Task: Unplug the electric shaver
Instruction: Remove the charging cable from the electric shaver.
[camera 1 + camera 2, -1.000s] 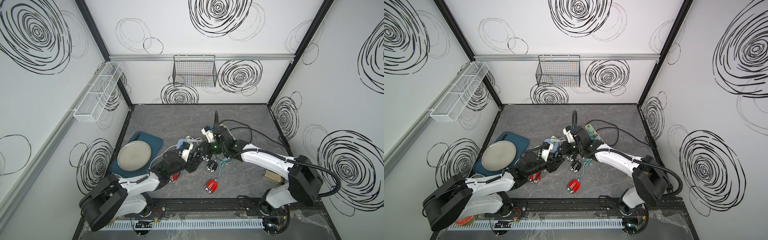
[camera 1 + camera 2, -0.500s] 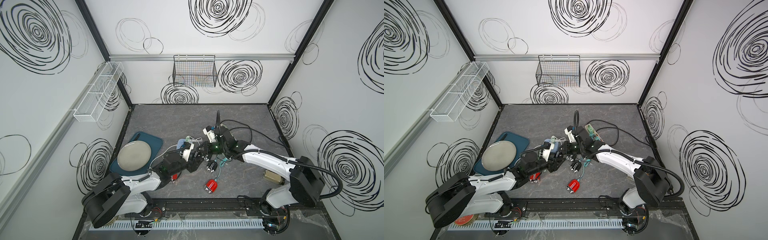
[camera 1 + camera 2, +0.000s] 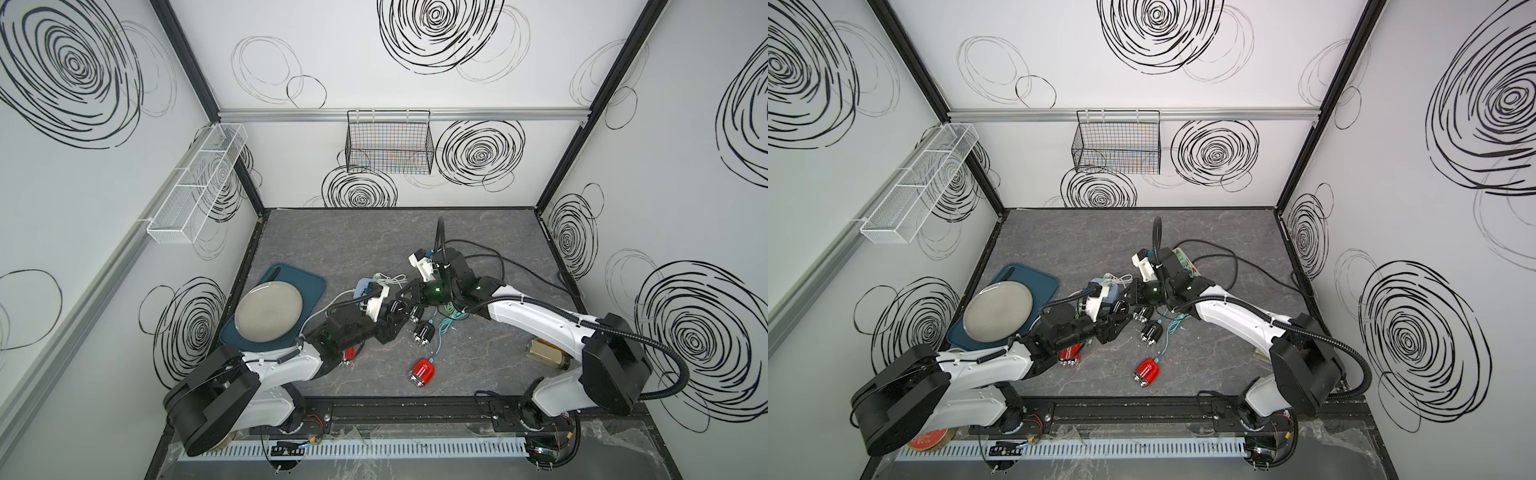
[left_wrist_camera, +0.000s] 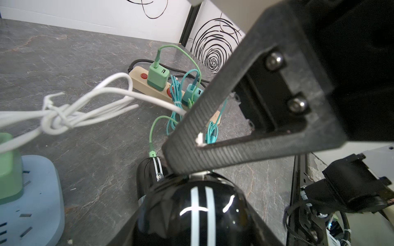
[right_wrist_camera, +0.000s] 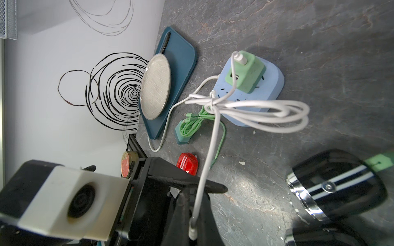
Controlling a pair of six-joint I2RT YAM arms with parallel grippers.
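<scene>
Left gripper (image 3: 392, 322) is clenching the black shaver (image 4: 191, 208) mid-table, beside the blue strip (image 5: 275, 81). Right gripper (image 3: 409, 296), jaws closed, is pinching the white cable (image 5: 212, 102) by its plug, right at the shaver's end. Plug in or out? Cannot tell.

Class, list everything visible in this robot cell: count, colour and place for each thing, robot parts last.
Black shavers: at least three, black; one in the left gripper, two on the table beside it.
Red shavers: two, red; table front, one partly under the left arm.
Power strips: two; light blue strip mid-table, beige strip farther back.
Chargers: three plugged in; green on the blue strip, green and teal on the beige.
White cable: one, white; from the blue strip's charger to the right gripper.
Plate: one, grey; on the dark blue tray.
Baskets: two; black wire basket on back wall, white mesh basket on left wall.
Grippers: two, black; left shut on a black shaver, right on the white cable.
</scene>
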